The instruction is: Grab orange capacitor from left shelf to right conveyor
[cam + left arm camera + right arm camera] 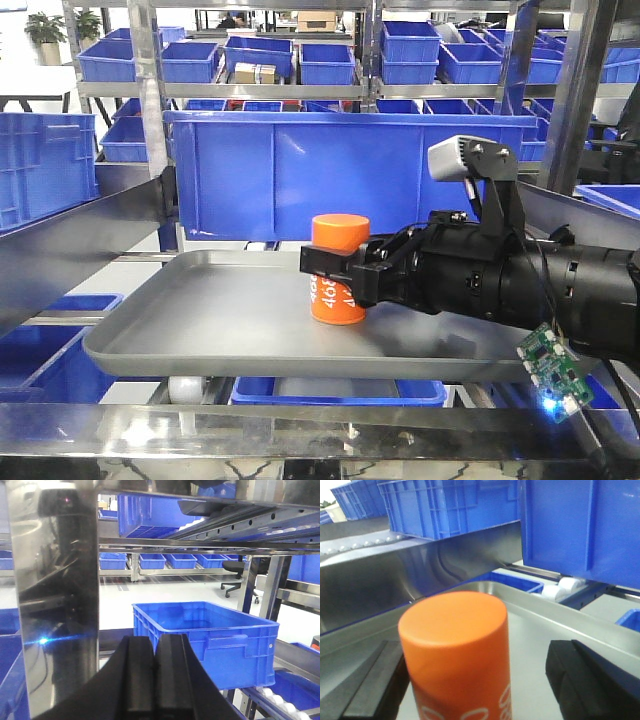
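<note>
The orange capacitor stands upright on the dark grey tray of the left shelf. My right gripper reaches in from the right, open, with one black finger on each side of the capacitor. In the right wrist view the capacitor fills the middle, the left finger sits close against it, and the right finger stands apart with a gap. My left gripper is shut and empty, away from the tray. The right conveyor is out of view.
A large blue bin sits right behind the tray, with more blue bins on racks beyond. A steel side rail slopes along the tray's left. Another blue bin lies ahead of my left gripper, beside a steel post.
</note>
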Robot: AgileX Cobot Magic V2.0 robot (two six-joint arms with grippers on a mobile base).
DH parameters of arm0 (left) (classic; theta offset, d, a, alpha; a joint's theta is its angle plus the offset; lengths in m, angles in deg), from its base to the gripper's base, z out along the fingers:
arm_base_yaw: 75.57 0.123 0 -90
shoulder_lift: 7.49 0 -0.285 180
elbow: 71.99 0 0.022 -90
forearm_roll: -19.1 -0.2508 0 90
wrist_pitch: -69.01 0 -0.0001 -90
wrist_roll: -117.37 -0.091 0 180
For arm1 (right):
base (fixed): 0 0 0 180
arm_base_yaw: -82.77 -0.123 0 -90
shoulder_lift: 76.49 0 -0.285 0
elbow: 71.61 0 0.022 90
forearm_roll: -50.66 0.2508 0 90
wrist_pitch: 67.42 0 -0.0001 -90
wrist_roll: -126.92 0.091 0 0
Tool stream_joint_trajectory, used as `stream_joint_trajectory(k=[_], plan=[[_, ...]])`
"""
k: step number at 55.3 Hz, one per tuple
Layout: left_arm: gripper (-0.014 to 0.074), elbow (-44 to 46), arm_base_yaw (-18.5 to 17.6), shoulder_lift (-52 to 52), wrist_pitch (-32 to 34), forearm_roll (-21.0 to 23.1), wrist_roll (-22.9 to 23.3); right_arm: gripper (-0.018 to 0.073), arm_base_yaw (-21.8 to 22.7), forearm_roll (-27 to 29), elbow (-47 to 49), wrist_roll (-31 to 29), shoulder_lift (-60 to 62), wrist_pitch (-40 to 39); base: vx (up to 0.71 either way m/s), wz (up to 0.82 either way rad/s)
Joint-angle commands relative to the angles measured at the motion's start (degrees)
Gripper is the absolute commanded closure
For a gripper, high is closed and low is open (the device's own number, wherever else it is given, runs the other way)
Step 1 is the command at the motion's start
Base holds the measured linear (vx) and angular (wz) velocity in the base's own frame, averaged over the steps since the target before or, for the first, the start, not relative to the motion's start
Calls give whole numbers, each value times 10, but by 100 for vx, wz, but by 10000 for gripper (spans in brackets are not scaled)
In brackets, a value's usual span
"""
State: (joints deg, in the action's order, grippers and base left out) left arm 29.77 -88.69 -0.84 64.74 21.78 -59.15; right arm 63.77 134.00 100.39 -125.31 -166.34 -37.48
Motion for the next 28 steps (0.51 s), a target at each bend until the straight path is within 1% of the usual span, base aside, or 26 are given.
stream_joint_trajectory(k=[1,11,22,28], plan=[[603,17,-4,-2,48,3,3,-27,0,50,20,-32,17,6,0,0],[603,17,-4,-2,48,3,3,12,0,91,20,-74,15,11,0,0],[603,17,-4,-2,48,3,3,61,0,144,20,-110,-8,70,0,0],[603,17,-4,-2,48,3,3,84,-7,156,20,-124,-15,65,0,0]])
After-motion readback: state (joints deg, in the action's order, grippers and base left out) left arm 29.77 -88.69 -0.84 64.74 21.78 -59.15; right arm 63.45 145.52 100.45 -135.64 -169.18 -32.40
